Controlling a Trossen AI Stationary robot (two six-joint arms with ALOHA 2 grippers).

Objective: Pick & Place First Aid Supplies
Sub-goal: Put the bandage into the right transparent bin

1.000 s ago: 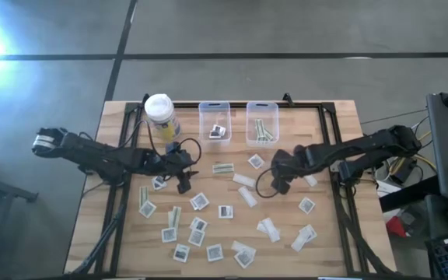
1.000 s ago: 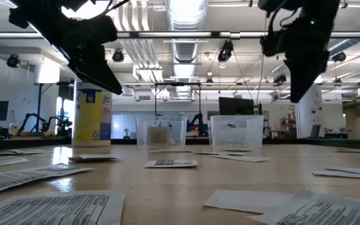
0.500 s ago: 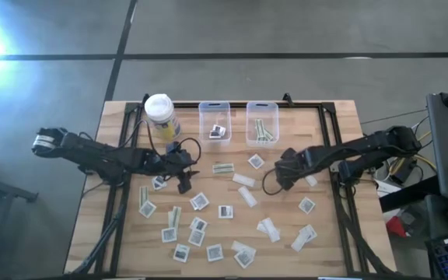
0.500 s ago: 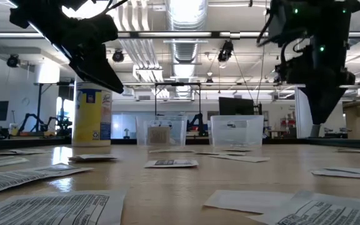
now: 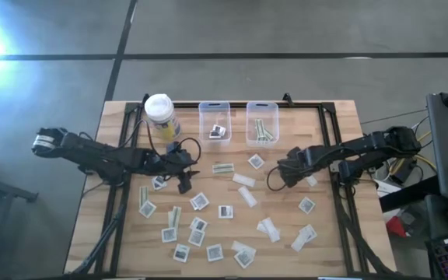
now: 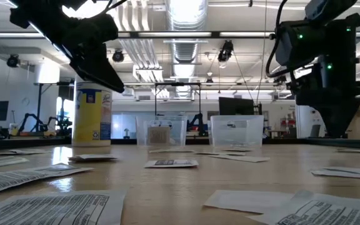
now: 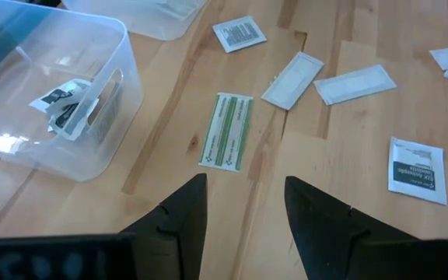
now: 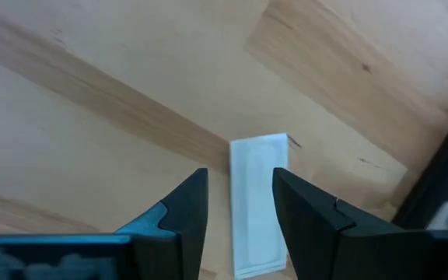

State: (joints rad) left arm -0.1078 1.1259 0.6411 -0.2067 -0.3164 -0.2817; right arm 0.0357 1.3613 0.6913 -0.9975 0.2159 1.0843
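Many small flat packets (image 5: pixel 225 211) lie scattered on the wooden table: square ones with dark print, and narrow white or greenish strips. My left gripper (image 5: pixel 193 168) hovers open above the table, facing a greenish strip (image 7: pixel 226 141) that lies flat; its fingertips (image 7: pixel 243 190) stand short of the strip. My right gripper (image 5: pixel 299 176) is open and points down over a white strip (image 8: pixel 258 204) near the table's right rail. In the right wrist view its fingers stand on either side of that strip (image 5: pixel 309 180) without touching it. In the low view this gripper (image 6: pixel 334 122) hangs low over the table.
Two clear bins stand at the far edge: the left one (image 5: pixel 215 122) holds square packets and the right one (image 5: pixel 261 123) holds greenish strips. A yellow container with a white lid (image 5: pixel 160 115) stands left of them. A black rail (image 8: pixel 442 194) runs along the table's right edge.
My right gripper has moved toward the table's right edge and come down closer to the table, over the white strip. My left arm has kept still, and no packet has moved.
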